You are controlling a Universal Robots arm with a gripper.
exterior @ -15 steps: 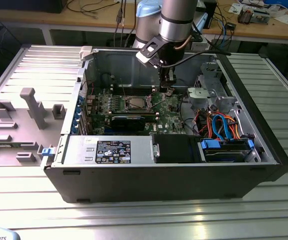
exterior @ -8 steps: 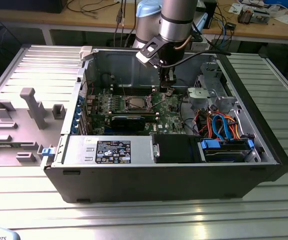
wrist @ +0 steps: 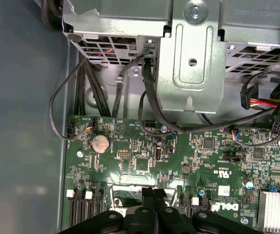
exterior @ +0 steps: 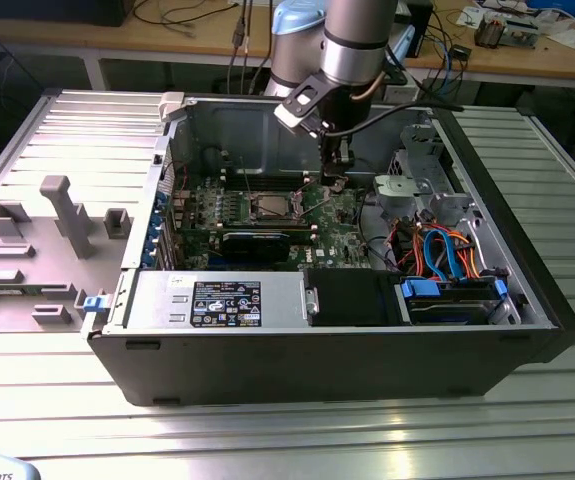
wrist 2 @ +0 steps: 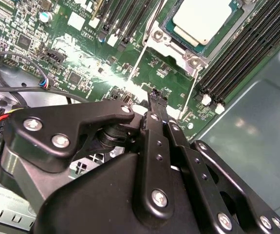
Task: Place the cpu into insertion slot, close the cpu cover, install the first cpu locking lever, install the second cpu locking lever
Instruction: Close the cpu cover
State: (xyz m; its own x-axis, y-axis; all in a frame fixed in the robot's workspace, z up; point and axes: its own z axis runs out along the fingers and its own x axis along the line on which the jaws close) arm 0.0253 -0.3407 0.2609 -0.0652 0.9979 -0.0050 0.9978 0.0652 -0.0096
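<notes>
Green motherboard [wrist: 144, 163] lay flat in the open computer case [exterior: 317, 360], which sat on a ribbed metal table [exterior: 267, 440]. The arm reached down into the case. In the exterior view the gripper [exterior: 333, 182] hung just above the board, near the insertion slot [exterior: 256, 207] and on the exterior view's right of it.

In both wrist views the gripper [wrist 2: 154, 95] [wrist: 153, 191] had its black fingers pressed together, with nothing visible between them.

The cpu [wrist 2: 200, 18] was seated in the slot, silver top up. The cpu cover [wrist 2: 178, 43] stood open as a silvery frame, tilted up from the slot toward the gripper.

The open cover's two thin side arms ran out from the slot toward the gripper, one arm [wrist 2: 136, 66] on one side of the fingertips and the other arm [wrist 2: 191, 95] on the other side. The tips were between them and close to the board. Couldn't tell whether either lever was latched, or whether the tips touched anything.

Memory slots [wrist 2: 247, 53] flanked the socket. A coin cell [wrist: 100, 143] sat near the board edge, with black cables [wrist: 76, 92] looping past it under the metal drive cage [wrist: 193, 58]. The graphics card [exterior: 257, 243] stood just in front of the socket in the exterior view.
</notes>
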